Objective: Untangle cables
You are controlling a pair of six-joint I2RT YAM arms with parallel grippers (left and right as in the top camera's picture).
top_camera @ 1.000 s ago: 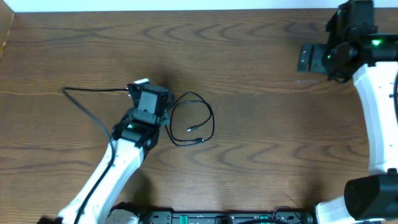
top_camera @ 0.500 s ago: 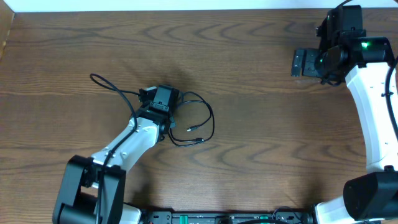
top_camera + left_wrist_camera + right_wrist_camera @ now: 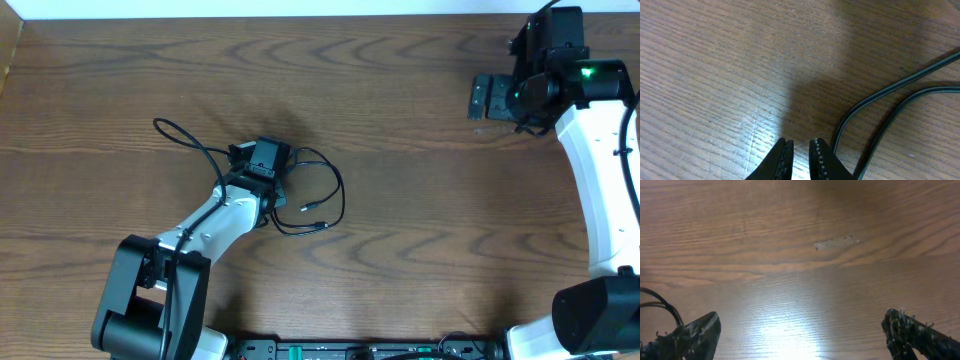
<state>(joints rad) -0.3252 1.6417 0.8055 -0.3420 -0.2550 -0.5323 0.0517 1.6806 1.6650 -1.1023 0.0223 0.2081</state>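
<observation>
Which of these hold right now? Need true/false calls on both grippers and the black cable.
1. The right gripper is wide open over bare table. True.
2. The black cable lies under the right gripper. False: it lies mid-table beside the left gripper, far from the right one.
3. The left gripper's jaws are spread wide. False: they are almost closed, with nothing seen between them.
4. The black cable forms a loose loop lying on the table. True.

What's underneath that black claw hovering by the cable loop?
Its own camera shows bare wooden table under the nearly closed left gripper, with two black cable strands lying just right of the fingertips. From above, the gripper hides where the cable loop reaches it.
</observation>
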